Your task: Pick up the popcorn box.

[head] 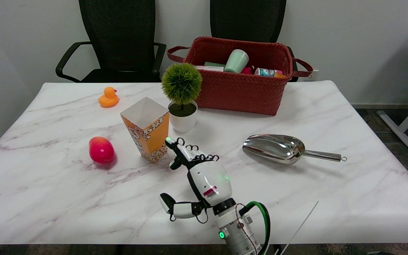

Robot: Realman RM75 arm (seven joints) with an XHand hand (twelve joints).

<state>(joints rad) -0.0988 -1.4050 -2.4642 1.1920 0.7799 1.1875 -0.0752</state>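
Just ahead and left of the right hand (198,173) stands the popcorn box (147,129), upright on the marble table (331,198). Fingers spread, empty, fingertips (171,142) near the box's right side, contact unclear.

A single head view looks down and across the marble table (331,117) from above its near edge, facing the white wall (349,42) and two black office chairs (119,39) behind the far side. It stands at middling range, taking in nearly the whole tabletop; the right arm (239,233) enters at lower centre-right.
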